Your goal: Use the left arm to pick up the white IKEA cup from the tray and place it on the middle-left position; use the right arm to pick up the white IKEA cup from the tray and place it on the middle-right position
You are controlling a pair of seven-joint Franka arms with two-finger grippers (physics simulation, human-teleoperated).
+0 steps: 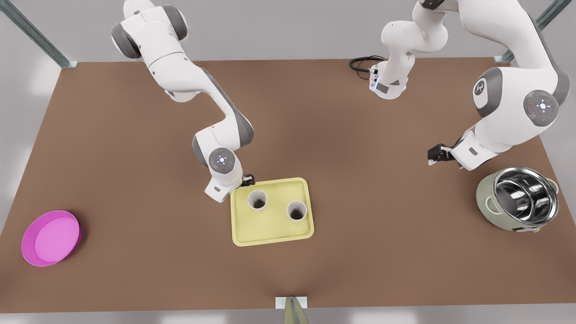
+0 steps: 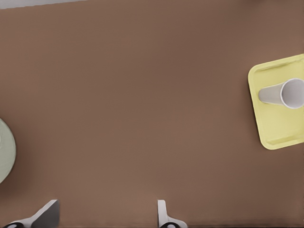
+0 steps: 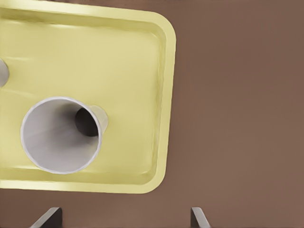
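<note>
Tray (image 1: 272, 225) beside right gripper (image 3: 124, 217); left gripper (image 2: 105, 213) near pot (image 1: 488, 198).

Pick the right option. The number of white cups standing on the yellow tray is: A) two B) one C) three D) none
A: two white cups stand upright on the tray. The right gripper, open, hovers at the tray's corner. The left gripper, open, waits near the green pot.
</note>
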